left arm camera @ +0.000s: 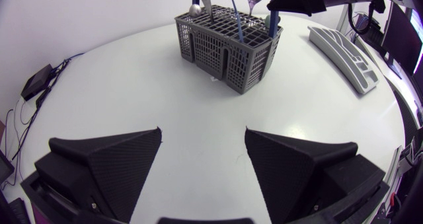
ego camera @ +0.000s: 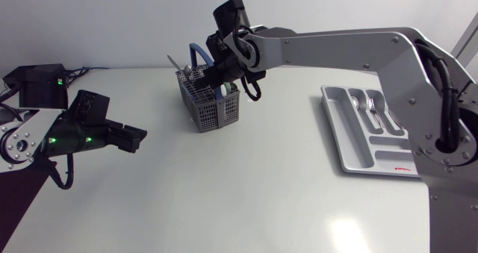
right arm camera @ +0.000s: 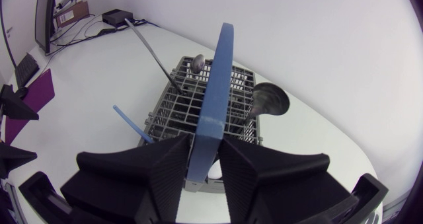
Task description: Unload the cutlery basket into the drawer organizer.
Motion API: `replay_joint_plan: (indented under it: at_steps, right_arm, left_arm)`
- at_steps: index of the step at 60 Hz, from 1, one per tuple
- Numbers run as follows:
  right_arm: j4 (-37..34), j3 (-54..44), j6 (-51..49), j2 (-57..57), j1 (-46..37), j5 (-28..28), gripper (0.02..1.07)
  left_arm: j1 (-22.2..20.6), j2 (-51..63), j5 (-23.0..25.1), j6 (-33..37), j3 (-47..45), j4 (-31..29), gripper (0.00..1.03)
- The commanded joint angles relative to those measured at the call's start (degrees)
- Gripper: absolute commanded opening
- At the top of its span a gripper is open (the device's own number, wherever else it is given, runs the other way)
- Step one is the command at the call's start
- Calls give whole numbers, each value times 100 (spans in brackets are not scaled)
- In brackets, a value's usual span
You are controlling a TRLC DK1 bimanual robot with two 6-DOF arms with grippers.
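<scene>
Starting at your right gripper (right arm camera: 205,142), you find it lowered over the cutlery basket (ego camera: 214,116), with the basket's blue carry handle (right arm camera: 215,78) running straight into it. It pinches that handle between its fingers. Just beside the gripper on one side, a large spoon (right arm camera: 268,102) stands bowl-up at the basket's corner. On the other side a thin blue stick (right arm camera: 129,122) leans out over the rim. Farther ahead in the basket a smaller spoon (right arm camera: 197,63) stands bowl-up, and next to it what looks like a knife (right arm camera: 151,52) tilts outward, rising well above the mesh. The right arm comes in from the right and reaches past the middle of the white table (ego camera: 261,193).

The drawer organizer (ego camera: 334,111) lies flat near the table's right edge, well apart from the basket. Two silver pieces (ego camera: 376,111) — they look like a fork and a spoon — lie in its middle compartments.

Your left gripper (left arm camera: 202,130) sits low over the table on the left, its fingers (left arm camera: 119,158) spread wide with only tabletop between them. It points toward the basket and is well apart from it.
</scene>
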Motion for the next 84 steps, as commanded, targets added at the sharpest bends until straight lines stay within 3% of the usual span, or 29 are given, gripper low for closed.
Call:
replay_joint_plan:
  at_steps: [1, 25, 43, 44, 45, 51, 57, 72, 84]
  right_arm:
    - [96, -145, 110, -57, 51, -121, 19]
    - [298, -1981, 31, -1656, 306, -129, 19]
    - [236, -3291, 31, -2931, 446, -129, 20]
    - [236, -3344, 14, -2983, 455, -129, 22]
    - [219, -3432, -66, -3054, 490, -129, 30]
    - [131, -3739, -171, -3440, 499, -129, 104]
    - [113, -4144, -338, -4038, 499, -200, 104]
    - [96, -4847, -417, -4917, 402, -296, 103]
    - [105, -5242, -452, -5286, 350, -323, 103]
  left_arm:
    - [-13, -114, 55, 135, -104, 5, 93]
    - [-268, -122, 125, 91, 142, -109, 91]
    - [-1182, -544, 231, 91, -43, -136, 91]
    - [-1209, -571, 240, 100, -52, -127, 91]
    - [-1349, -694, 275, 161, -157, -92, 91]
    - [-1446, -826, 749, 328, -377, 181, 91]
    - [-1253, -826, 1514, 583, -412, 163, 92]
    - [-1508, -720, 1540, 768, -526, 558, 91]
    - [-1727, -219, 1532, 1005, -421, 1121, 72]
